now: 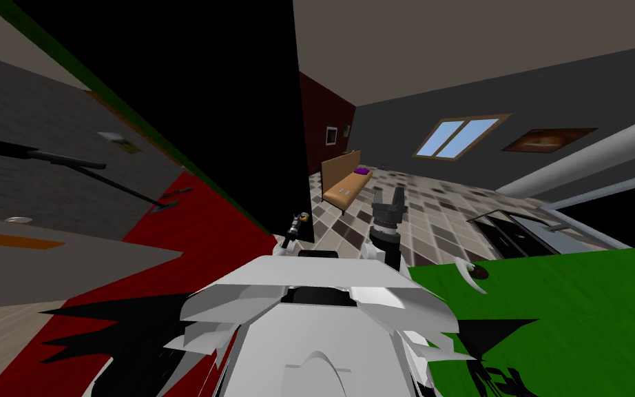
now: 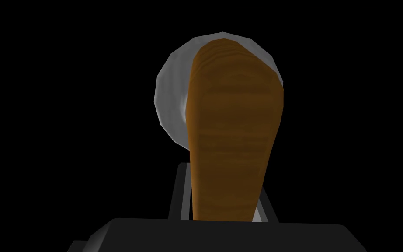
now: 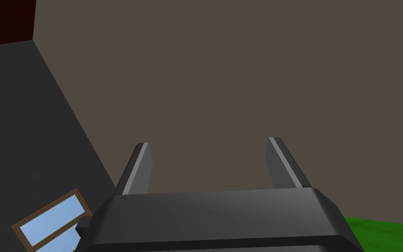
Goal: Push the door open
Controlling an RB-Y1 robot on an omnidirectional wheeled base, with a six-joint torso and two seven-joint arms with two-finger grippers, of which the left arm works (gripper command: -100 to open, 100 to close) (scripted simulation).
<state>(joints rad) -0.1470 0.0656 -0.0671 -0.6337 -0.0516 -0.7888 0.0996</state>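
Observation:
The door (image 1: 226, 124) is a flat black panel rising ahead of me, with its free edge near the picture's middle. On that edge sits the door handle (image 1: 302, 218), small in the head view. Seen from the left wrist, it is a brown wood-grained lever (image 2: 233, 122) on a round grey plate (image 2: 172, 100). My left gripper (image 2: 222, 179) is shut on the lever, its fingers (image 2: 178, 192) pressing the lever's sides. Just right of the door edge, my right gripper (image 1: 387, 203) is raised and stands open with nothing between its fingers (image 3: 139, 168).
Past the door edge lies a room with a checkered floor (image 1: 433, 207), a brown bench (image 1: 347, 186) by the far wall and a window (image 1: 457, 136). A red wall (image 1: 192, 220) runs on my left and a green surface (image 1: 571, 303) on my right.

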